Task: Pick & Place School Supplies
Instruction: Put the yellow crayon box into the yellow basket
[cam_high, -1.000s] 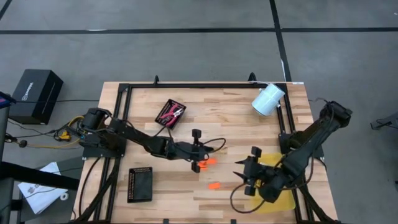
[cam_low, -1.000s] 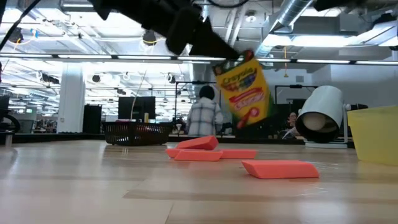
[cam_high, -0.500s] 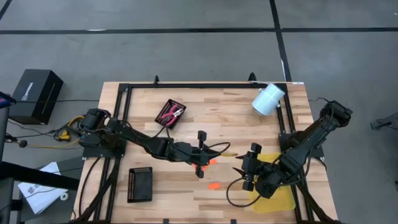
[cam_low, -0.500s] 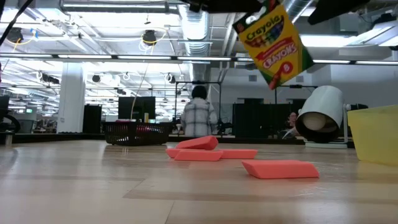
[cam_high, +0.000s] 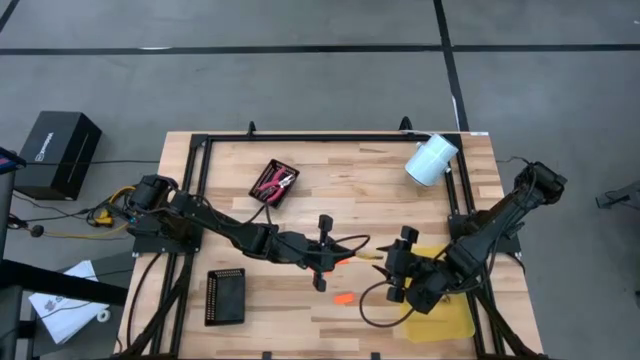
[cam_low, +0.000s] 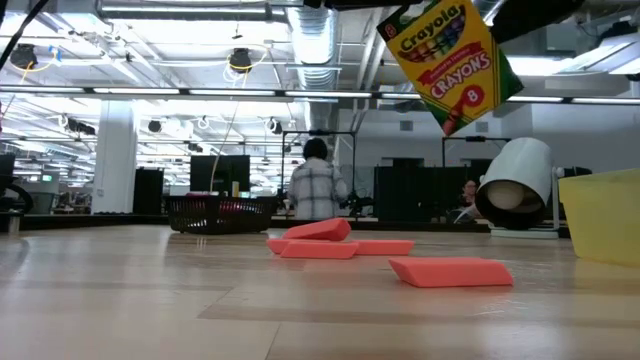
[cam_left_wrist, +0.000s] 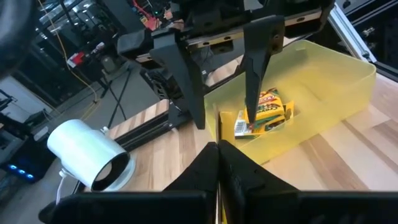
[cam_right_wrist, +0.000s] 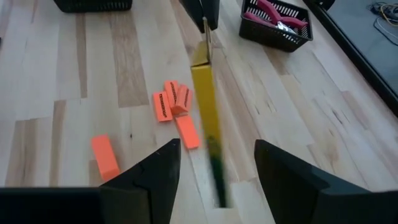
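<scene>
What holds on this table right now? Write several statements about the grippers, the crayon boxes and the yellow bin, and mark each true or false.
1. The left gripper holds a flat yellow crayon box with green marks clear of the wooden table. True.
2. The right gripper is shut on that box. False: its fingers stand open on either side of the box's edge.
3. The translucent yellow bin is empty. False: a second crayon box lies in it.
4. Flat orange pieces lie on the table. True.
5. The red-handled tools lie loose on the table. False: they sit in a black mesh tray.
</scene>
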